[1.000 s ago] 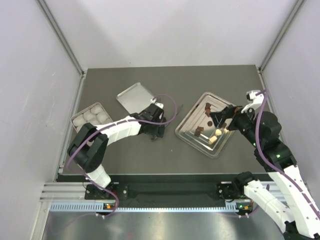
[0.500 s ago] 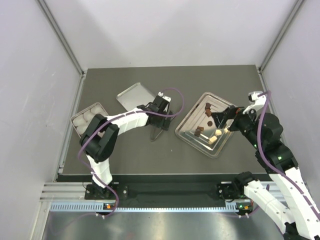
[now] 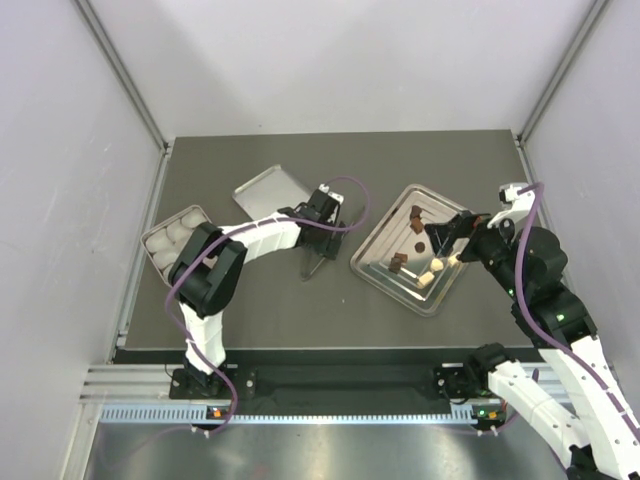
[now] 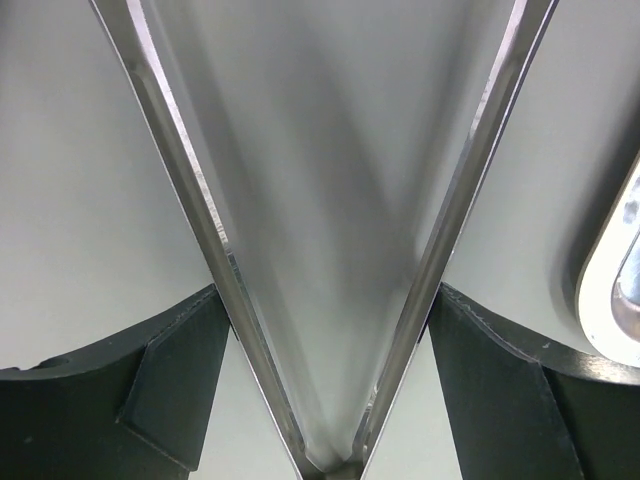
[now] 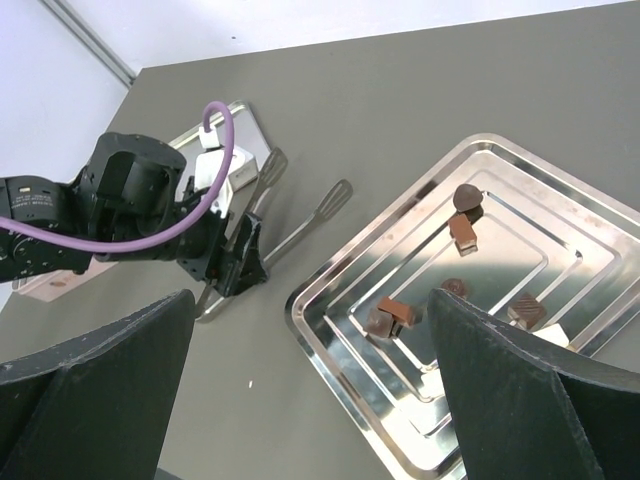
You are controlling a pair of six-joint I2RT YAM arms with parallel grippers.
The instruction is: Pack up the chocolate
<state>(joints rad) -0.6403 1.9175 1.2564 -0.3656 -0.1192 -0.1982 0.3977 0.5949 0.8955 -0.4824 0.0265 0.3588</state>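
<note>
Several chocolate pieces lie in the steel tray (image 3: 385,232), brown ones (image 3: 398,263) (image 5: 390,313) and cream ones (image 3: 437,265). My right gripper (image 3: 445,238) (image 5: 310,300) hangs open over the tray's right part, with nothing between its fingers. Metal tongs (image 5: 300,225) (image 4: 190,190) rest on the mat left of the tray. My left gripper (image 3: 318,249) (image 4: 328,290) points down at their hinge end. Its fingers (image 4: 170,370) press against the outer sides of both tong arms. Cream-white rounds sit in the small tin (image 3: 152,250) at the far left.
The tin's lid (image 3: 268,190) lies flat behind the left arm. A purple cable (image 3: 352,205) loops off the left wrist toward the tray. A shiny metal rim (image 4: 620,270) shows at the right edge of the left wrist view. Grey walls enclose the dark mat.
The left arm's wrist has swung away from its base and to the right, the forearm stretching out, while its fingers stayed at the tongs. The right arm has barely moved.
</note>
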